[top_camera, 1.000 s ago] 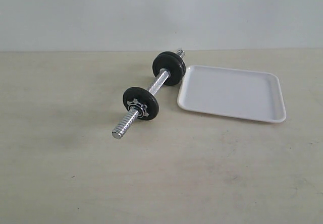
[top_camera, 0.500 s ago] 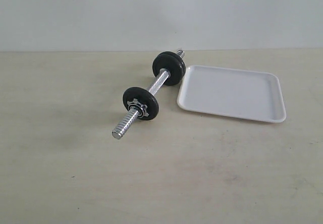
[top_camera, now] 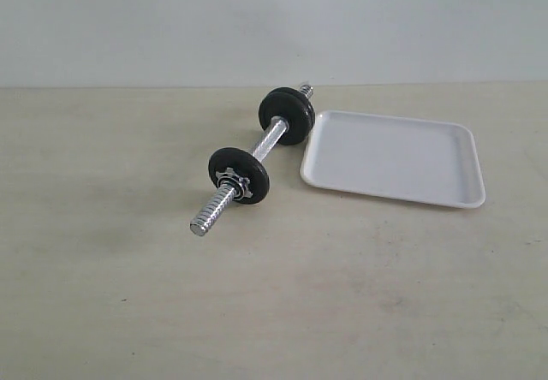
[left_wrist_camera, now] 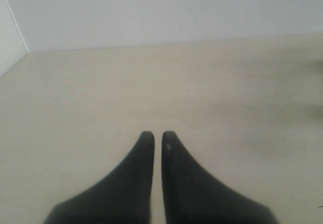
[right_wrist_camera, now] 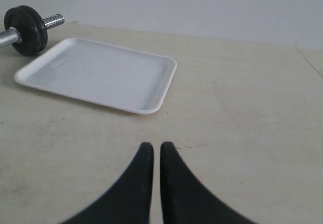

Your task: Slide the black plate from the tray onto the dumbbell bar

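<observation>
Exterior view: the dumbbell bar (top_camera: 268, 140) lies on the pale table (top_camera: 128, 294), running diagonally, its threaded near end free of the surface. Two discs are threaded onto it. The far black plate (top_camera: 287, 116) stands upright near the rear end, just beside the left rim of the white tray (top_camera: 394, 157); whether they touch cannot be determined. The near black plate (top_camera: 239, 175) stands upright towards the front end, with a star-shaped nut (top_camera: 233, 182) against its outer face. Neither arm appears in this view. Wrist views: the left gripper (left_wrist_camera: 157, 135) has its fingers drawn together to a thin slit, holding nothing, over bare table. The right gripper (right_wrist_camera: 157, 147) is likewise closed and empty, well apart from the tray.
</observation>
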